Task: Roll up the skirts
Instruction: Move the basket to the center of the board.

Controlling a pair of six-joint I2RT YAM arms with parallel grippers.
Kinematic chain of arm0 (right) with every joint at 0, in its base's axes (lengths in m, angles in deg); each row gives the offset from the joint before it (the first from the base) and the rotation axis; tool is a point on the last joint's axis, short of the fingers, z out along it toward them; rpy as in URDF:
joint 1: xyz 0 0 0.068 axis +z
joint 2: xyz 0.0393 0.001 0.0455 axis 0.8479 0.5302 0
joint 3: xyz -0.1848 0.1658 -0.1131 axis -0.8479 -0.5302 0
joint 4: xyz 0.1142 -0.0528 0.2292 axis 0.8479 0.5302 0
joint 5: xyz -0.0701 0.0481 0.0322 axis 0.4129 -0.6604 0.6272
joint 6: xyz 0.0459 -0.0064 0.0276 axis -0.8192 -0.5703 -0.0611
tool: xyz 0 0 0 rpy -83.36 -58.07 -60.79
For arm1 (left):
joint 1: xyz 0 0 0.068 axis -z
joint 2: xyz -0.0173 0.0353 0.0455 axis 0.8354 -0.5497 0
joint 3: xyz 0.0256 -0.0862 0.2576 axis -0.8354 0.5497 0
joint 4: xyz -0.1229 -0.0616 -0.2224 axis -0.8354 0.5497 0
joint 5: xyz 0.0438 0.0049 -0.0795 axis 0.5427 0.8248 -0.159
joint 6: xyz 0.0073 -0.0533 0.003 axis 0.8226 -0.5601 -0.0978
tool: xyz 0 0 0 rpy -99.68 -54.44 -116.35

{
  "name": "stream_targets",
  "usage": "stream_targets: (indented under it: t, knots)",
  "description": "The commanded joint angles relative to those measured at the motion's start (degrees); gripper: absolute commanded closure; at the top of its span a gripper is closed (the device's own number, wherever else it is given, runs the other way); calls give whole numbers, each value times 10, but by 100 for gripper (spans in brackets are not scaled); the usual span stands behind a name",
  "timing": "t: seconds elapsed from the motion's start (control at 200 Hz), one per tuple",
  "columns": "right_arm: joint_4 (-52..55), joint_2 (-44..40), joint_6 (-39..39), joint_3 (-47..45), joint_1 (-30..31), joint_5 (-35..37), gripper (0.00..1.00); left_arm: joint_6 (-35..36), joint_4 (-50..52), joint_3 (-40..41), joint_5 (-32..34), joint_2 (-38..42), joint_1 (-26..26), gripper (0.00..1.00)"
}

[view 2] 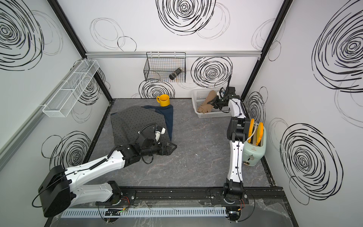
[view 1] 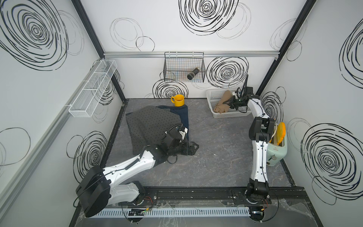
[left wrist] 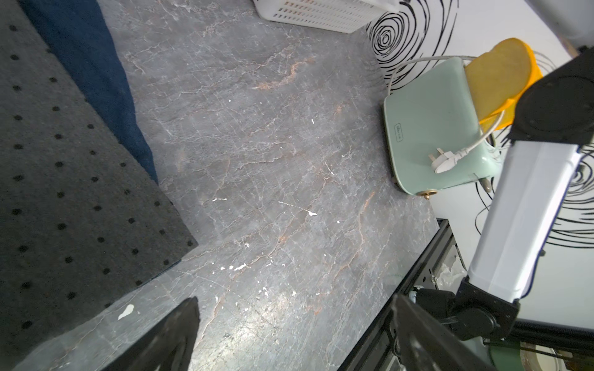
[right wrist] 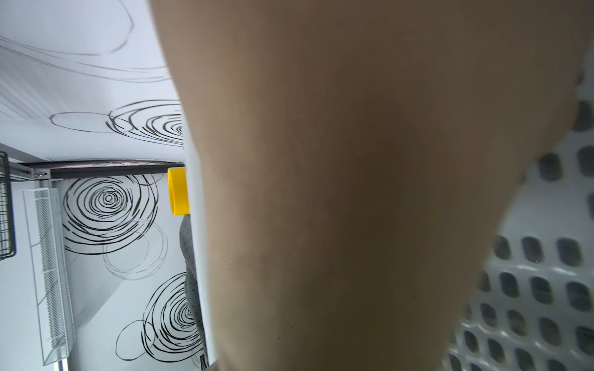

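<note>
- Grey marbled worktop [view 1: 216, 149], walled in white with black scribbles. Toward 10 o'clock the dark grey dotted skirt [view 1: 149, 125] lies spread flat, overlapping the blue denim skirt [view 1: 182, 118], whose far edge ends by a yellow mug [view 1: 178, 100] at 12 o'clock.
- Left end effector [view 1: 193, 147] gapes wide and empty, held well above the table beside the dotted skirt's 5 o'clock corner.
- Both cloths look limp and light, the denim probably stiffer. A pinch at a hem corner seems the best hold.
- At 1 o'clock, the right end effector [view 1: 228, 103] is clamped on the bunched tan skirt [view 1: 220, 107] in the white basket [view 1: 225, 115].
</note>
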Motion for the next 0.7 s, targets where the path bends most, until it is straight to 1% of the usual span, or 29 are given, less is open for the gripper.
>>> stream_targets:
  t: [0.0,0.145,0.24,0.305,0.38,0.475,0.545,0.62,0.695]
  knots:
    - [18,-58,35,-55,12,17,100,-3,-5,-28,-29,-20,-16,2]
    - [17,-98,41,-118,23,18,100,-12,3,-76,-34,-60,-28,2]
    - [20,-120,39,-153,32,22,100,-35,-3,-110,-36,-100,-36,1]
    - [19,-138,30,-181,42,13,100,-53,-13,-139,-40,-139,-42,1]
    - [-18,-171,18,-232,55,11,100,-74,-24,-180,-47,-192,-53,1]
    - [-32,-201,13,-267,64,12,100,-94,-41,-240,-51,-260,-70,2]
    - [-38,-225,11,-295,68,16,100,-97,-45,-290,-45,-314,-83,2]
    - [-57,-258,15,-338,75,12,100,-86,-43,-351,-55,-369,-90,7]
    - [-61,-283,24,-369,80,20,100,-60,-20,-405,-35,-405,-91,11]
